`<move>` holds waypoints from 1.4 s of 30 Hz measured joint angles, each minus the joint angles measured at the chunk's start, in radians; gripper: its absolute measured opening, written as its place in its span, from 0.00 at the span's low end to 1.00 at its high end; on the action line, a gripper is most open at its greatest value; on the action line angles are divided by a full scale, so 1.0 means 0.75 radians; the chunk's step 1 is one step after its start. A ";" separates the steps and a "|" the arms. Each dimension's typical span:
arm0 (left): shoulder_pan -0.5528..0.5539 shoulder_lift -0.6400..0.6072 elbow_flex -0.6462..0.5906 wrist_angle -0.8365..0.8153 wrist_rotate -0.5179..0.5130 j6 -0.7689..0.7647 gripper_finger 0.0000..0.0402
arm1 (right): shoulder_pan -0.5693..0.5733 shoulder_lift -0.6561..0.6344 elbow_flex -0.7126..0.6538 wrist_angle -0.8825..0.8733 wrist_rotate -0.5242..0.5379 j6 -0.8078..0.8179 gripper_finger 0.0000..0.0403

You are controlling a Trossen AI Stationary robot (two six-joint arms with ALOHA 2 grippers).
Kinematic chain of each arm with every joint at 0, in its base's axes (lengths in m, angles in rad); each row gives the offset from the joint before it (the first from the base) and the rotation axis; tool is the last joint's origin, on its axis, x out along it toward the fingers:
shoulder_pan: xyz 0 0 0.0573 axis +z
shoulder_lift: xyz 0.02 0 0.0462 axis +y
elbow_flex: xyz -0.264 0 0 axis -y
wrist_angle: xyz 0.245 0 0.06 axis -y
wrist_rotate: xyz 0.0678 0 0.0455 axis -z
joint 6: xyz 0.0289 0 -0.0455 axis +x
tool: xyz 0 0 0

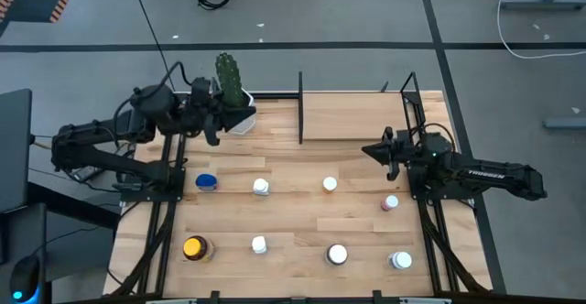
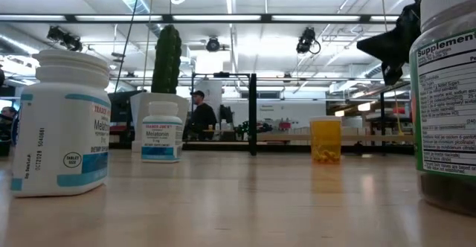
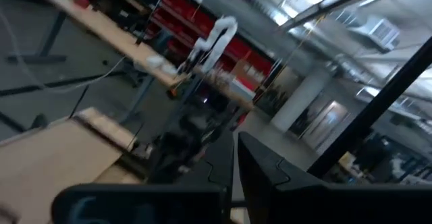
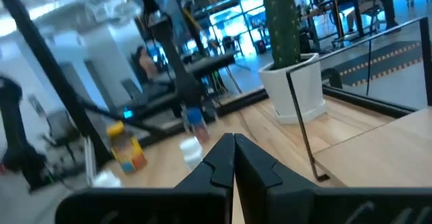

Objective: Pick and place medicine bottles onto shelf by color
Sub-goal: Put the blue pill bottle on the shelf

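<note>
In the high view, several small bottles stand upright on the slatted table in two rows: a blue-capped one (image 1: 207,182), white ones (image 1: 262,187) (image 1: 330,184), a pink one (image 1: 391,202), an amber one (image 1: 194,247) and more white caps along the near edge. The shelf (image 1: 352,116), a light board between black posts, lies at the far edge with nothing on it. My left gripper (image 1: 211,130) is shut and hovers by the cactus pot (image 1: 233,112). My right gripper (image 1: 368,148) is shut, raised, pointing left in front of the shelf's right post; its shut fingertips (image 4: 234,140) show in the right wrist view.
The cactus in its white pot (image 4: 297,82) stands left of the shelf's left post (image 1: 300,107). Black frame rails run along both table sides (image 1: 430,231). Close to the low camera stand a white bottle (image 2: 63,124) and a large green-labelled one (image 2: 446,91). A person (image 2: 199,117) is far behind.
</note>
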 joint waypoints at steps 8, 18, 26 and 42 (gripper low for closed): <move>0.000 0.188 0.221 -0.066 -0.116 0.106 0.13 | 0.000 0.001 0.000 0.237 0.021 0.304 0.04; -0.001 0.338 0.327 -0.764 0.060 0.113 0.52 | 0.000 0.000 0.000 0.320 0.158 0.976 0.04; -0.001 0.318 0.331 -0.849 0.219 0.158 0.68 | 0.000 0.011 0.031 0.308 0.482 1.124 0.04; 0.007 0.318 0.329 -1.245 0.154 0.407 0.68 | 0.002 0.738 1.358 -1.044 0.105 0.197 0.04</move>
